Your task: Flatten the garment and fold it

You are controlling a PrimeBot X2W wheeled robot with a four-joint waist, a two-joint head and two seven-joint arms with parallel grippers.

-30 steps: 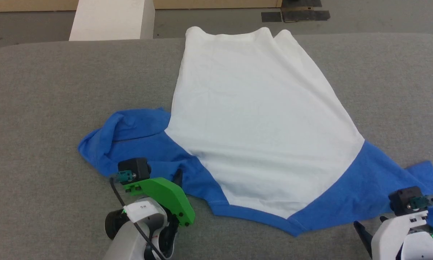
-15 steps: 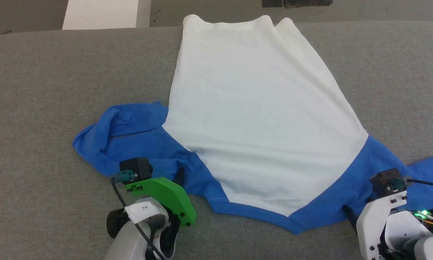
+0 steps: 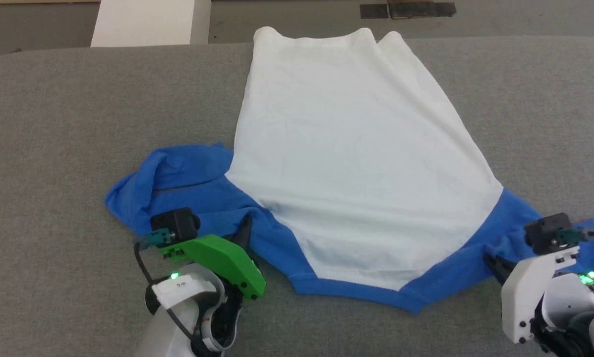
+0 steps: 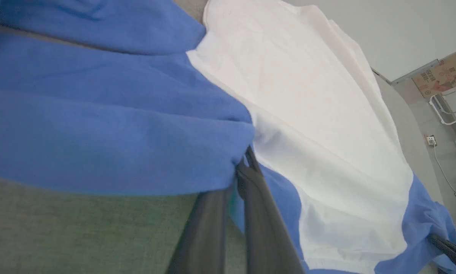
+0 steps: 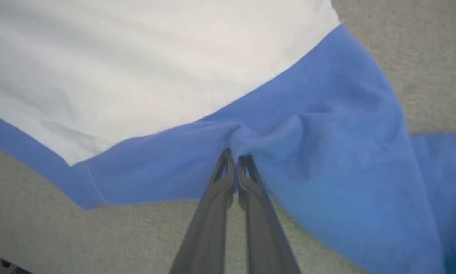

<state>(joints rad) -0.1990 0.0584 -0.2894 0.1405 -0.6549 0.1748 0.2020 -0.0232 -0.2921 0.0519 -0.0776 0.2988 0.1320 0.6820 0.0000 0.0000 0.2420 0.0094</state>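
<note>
Blue-shouldered and white, the garment (image 3: 346,163) lies spread on our grey table (image 3: 54,124); toward the table's near edge, our left gripper (image 3: 245,229) and right gripper (image 5: 233,158) each clamp its blue cloth

Left gripper (image 4: 244,167) pinched closed, right gripper (image 5: 233,156) likewise

Beyond the grey tabletop (image 3: 54,124) lie grey floor (image 3: 287,20), a white block (image 3: 143,22), perhaps a dark mat (image 3: 408,9).

The right fingers (image 5: 222,182), pressed together, pinch a bunched blue fold of the garment (image 5: 167,68) on grey cloth (image 5: 41,236).
</note>
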